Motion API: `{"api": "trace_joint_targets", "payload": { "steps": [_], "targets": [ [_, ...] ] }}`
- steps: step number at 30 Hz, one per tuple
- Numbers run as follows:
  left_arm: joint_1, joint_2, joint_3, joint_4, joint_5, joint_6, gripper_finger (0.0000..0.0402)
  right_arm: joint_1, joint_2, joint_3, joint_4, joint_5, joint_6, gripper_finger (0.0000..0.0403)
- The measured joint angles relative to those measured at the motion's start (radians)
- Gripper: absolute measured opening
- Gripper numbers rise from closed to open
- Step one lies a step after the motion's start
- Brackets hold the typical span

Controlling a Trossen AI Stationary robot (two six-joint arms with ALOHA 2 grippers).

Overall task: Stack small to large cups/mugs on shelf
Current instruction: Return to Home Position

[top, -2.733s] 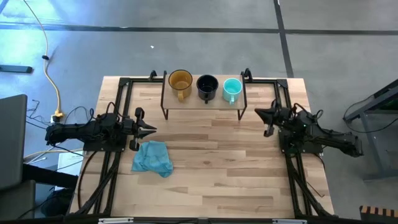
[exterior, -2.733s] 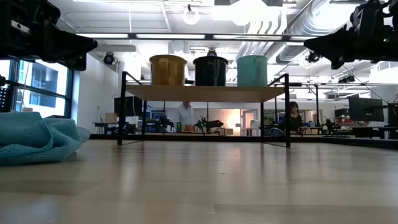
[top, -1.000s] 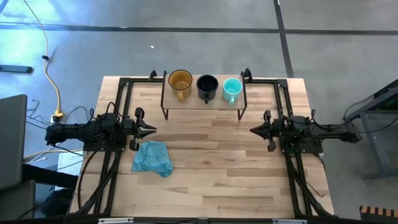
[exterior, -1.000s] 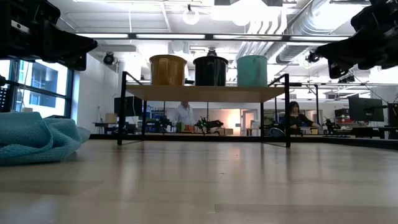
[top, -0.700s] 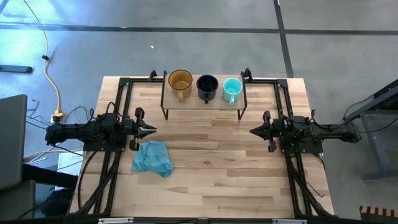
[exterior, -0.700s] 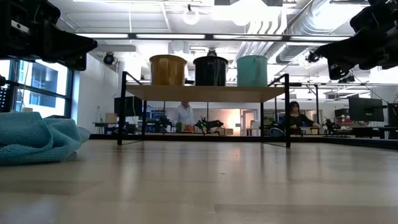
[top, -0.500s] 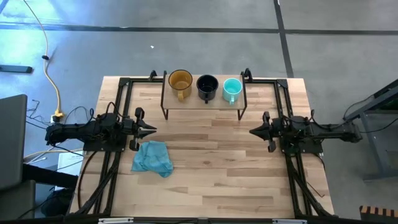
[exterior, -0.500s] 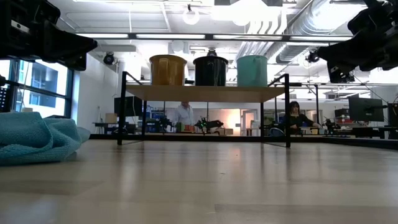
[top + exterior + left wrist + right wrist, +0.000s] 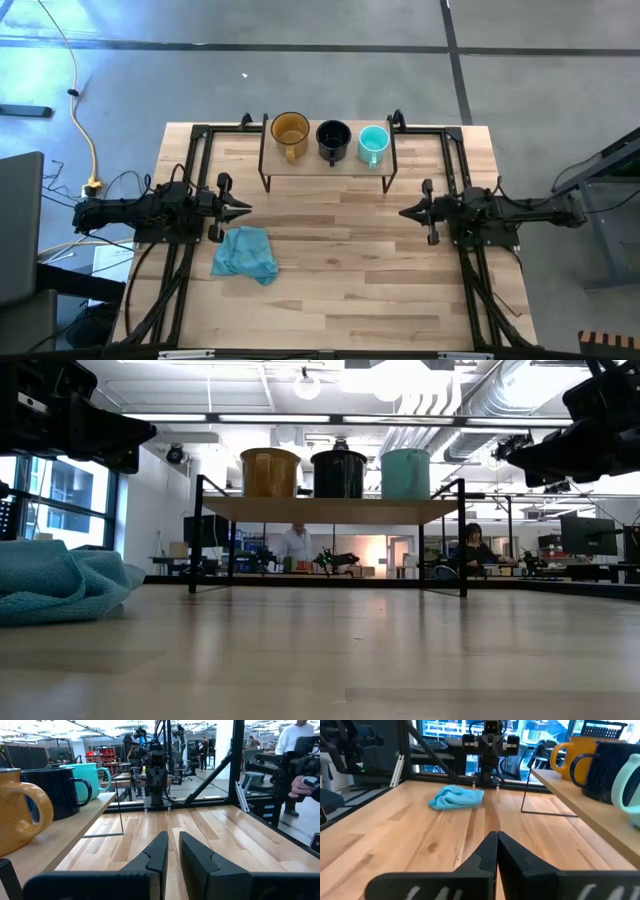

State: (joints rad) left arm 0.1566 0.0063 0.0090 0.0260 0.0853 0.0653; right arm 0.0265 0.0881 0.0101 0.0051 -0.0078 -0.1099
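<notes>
Tabletop point(image 9: 330, 270) bears blue cloth point(image 9: 246, 253); lab, seemingly, behind.

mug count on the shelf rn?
3, in a row on the shelf, none nested: amber mug at the left end, black mug in the middle, teal mug at the right end. None seen elsewhere.

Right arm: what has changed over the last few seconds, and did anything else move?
The right gripper swung from angling toward the shelf to pointing straight across the table, sliding slightly inward, jaws shut and empty. The left gripper, amber mug, black mug, teal mug and blue cloth stayed put.
</notes>
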Motion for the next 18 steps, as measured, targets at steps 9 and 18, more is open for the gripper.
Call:
{"api": "trace_joint_targets", "payload": {
  "steps": [9,18],
  "targets": [
    [0.000,0.000,0.000,0.000,0.000,0.000,0.0037,0.000,0.011,0.000,0.000,0.001,0.008,0.0000],
    [0.000,0.000,0.000,0.000,0.000,0.000,0.0037,0.000,0.011,0.000,0.000,0.001,0.013,0.0000]
  ]
}}
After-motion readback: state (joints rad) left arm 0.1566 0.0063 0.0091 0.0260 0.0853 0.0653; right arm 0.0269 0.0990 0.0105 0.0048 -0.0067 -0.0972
